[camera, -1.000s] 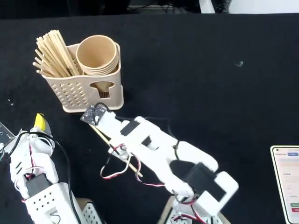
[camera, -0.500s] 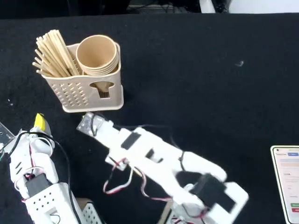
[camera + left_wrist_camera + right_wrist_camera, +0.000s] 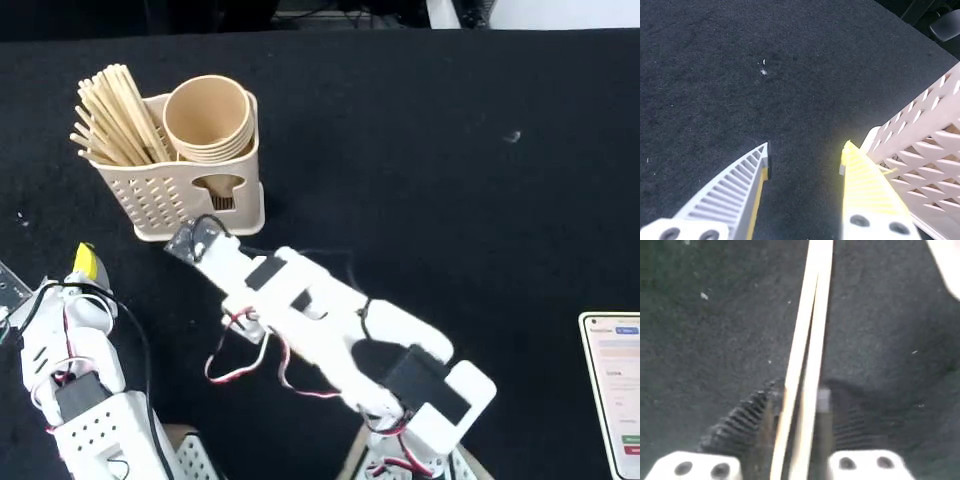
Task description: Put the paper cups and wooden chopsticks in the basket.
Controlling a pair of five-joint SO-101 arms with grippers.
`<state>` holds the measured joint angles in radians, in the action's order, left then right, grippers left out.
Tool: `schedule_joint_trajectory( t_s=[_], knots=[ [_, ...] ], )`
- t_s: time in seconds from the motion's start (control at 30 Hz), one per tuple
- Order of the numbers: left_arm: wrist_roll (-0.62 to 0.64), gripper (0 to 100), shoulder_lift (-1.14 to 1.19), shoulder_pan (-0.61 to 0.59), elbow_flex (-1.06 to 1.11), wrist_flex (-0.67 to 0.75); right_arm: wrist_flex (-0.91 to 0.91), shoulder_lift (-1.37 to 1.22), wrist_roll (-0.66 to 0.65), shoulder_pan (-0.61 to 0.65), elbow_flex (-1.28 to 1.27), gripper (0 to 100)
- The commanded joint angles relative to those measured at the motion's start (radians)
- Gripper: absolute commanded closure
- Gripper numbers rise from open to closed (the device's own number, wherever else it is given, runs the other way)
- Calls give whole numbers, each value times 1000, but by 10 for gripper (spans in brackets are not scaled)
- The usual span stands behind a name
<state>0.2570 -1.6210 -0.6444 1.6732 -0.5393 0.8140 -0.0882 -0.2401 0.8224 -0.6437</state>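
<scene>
While the right gripper (image 3: 800, 396) is clamped on a pair of pale wooden chopsticks (image 3: 811, 325), the two slim, flat-sided sticks lie side by side and run out past its fingertips over the black cloth (image 3: 450, 150), close in front of the basket (image 3: 190, 195). That cream, slotted basket holds a fanned bundle of chopsticks (image 3: 108, 115) at one end and a nested stack of tan paper cups (image 3: 207, 118) beside them. The left gripper (image 3: 805, 150) sits just beside the basket's wall, its jaws apart and holding nothing.
</scene>
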Motion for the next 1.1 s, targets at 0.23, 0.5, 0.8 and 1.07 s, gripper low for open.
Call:
schedule_joint_trajectory(
  t_s=[0.23,0.5,0.8,1.07],
  knots=[
    [-11,766,-12,7,-21,2,172,272,-37,21,-22,988],
    [-11,766,-12,10,-21,3,296,782,-34,23,-71,988],
    [-11,766,-12,10,-21,3,-18,1147,52,54,51,988],
    [-11,766,-12,7,-19,3,-681,1038,181,54,15,987]
  ],
)
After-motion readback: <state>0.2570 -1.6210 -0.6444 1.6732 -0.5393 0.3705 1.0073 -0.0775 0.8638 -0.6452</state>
